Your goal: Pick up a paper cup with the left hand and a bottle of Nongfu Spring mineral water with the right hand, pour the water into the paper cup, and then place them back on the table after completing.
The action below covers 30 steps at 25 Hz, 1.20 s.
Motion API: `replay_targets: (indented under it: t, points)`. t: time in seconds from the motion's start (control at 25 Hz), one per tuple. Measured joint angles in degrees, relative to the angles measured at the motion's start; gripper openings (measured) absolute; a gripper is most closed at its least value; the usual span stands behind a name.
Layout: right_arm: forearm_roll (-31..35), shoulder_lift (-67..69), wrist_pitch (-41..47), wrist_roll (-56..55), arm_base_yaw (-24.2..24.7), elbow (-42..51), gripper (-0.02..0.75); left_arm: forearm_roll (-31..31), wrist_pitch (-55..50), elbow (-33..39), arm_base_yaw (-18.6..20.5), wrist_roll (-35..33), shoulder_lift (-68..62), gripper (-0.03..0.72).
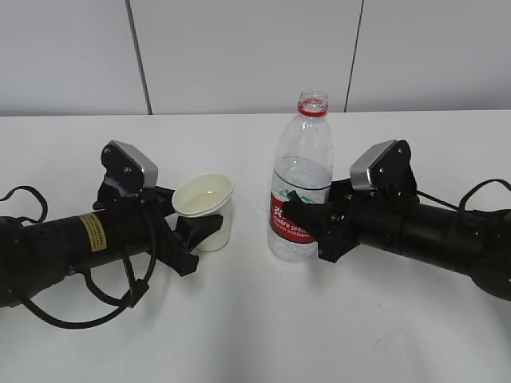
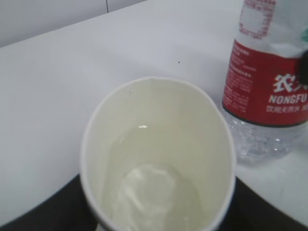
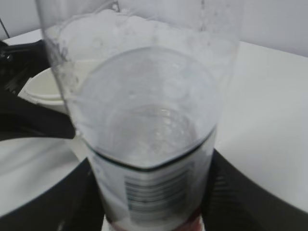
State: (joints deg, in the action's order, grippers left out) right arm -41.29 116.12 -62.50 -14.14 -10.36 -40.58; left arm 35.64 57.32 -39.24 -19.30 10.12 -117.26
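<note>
Both grippers lie low over the white table. On the left, the left hand has its black fingers set around the lower part of the paper cup; whether they press the wall or merely flank it cannot be told, since the left wrist view shows only dark shapes at the cup's base. That cup leans toward the left hand with a shallow pool of water at its bottom. Just to its right stands the capless Nongfu Spring bottle, upright, partly filled. The right hand clasps it at the red label, fingers pressed to either side. In the right wrist view the bottle fills the middle of the frame, between the dark fingers.
</note>
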Motion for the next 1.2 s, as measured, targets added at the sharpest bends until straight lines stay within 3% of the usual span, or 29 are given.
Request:
replay_targets:
  t: [0.6,0.76,0.92,1.2]
  points:
    - [-0.9,0.0,0.3,4.1,0.0,1.0,0.397,-0.4,1.2,-0.3,0.0,0.0,-1.5,0.4]
    - [-0.8,0.0,0.7,4.2,0.0,1.0,0.475,-1.6,1.2,-0.3,-0.1,0.0,-1.6,0.41]
    - [-0.6,0.0,0.8,4.2,0.0,1.0,0.571,-3.1,0.9,-0.3,-0.1,0.0,-1.6,0.487]
    - [0.9,-0.5,0.8,4.2,0.0,2.9,0.599,-3.9,-4.1,0.7,-0.1,0.0,1.2,0.529]
